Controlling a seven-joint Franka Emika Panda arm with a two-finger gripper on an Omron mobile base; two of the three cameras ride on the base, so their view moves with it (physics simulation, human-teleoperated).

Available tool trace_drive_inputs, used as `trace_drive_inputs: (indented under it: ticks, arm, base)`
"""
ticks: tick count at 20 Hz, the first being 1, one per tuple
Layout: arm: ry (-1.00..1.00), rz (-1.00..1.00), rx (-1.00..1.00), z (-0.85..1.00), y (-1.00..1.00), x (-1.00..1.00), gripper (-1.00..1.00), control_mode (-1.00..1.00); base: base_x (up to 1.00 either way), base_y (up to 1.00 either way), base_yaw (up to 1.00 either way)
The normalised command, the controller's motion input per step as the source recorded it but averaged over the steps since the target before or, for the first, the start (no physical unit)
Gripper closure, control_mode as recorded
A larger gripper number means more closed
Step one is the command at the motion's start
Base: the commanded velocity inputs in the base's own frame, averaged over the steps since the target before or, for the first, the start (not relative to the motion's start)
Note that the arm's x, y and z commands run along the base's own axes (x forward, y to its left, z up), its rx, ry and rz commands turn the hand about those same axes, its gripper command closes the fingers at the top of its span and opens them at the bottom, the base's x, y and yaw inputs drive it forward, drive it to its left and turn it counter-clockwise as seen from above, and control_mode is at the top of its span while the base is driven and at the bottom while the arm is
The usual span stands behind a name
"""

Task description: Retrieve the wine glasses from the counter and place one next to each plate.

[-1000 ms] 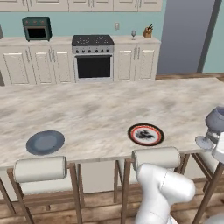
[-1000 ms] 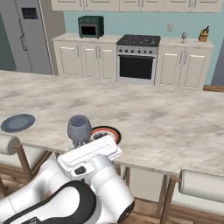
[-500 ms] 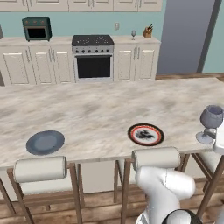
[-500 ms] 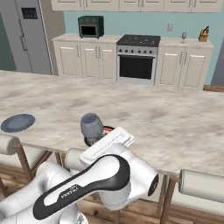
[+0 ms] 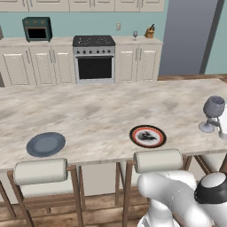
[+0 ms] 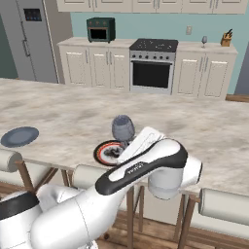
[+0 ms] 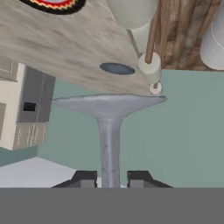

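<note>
Wine glass in hand over the bar

My gripper (image 7: 109, 178) is clamped on the wine glass (image 6: 123, 129) stem (upright), above the table (image 5: 97, 115), near the red-rimmed plate (image 5: 147, 135).

place: home kitchen — stove (image 5: 93, 57); cream cabinets (image 5: 29, 66); toaster oven (image 5: 37, 29) | marbled bar top (image 5: 102, 111); stools (image 5: 41, 172)
</note>
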Motion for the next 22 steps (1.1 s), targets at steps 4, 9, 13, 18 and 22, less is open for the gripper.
trace_drive_inputs:
  ticks: [4,9,13,18,22]
  arm:
    - [-0.06,0.27,-0.02,-0.07,0.0,0.65,1.0,-1.0]
    - [0.0,0.1,-0.04,-0.13,0.11,0.7,1.0,-1.0]
    - [0.04,-0.06,-0.23,-0.39,0.25,0.49,1.0,-1.0]
    - [0.11,-0.13,-0.18,-0.29,0.34,0.46,1.0,-1.0]
    - [0.11,-0.13,-0.05,-0.28,0.23,0.36,1.0,-1.0]
  base:
    - [0.0,0.0,0.0]
    - [0.0,0.0,0.0]
    - [0.0,0.0,0.0]
    - [0.0,0.0,0.0]
    - [0.0,0.0,0.0]
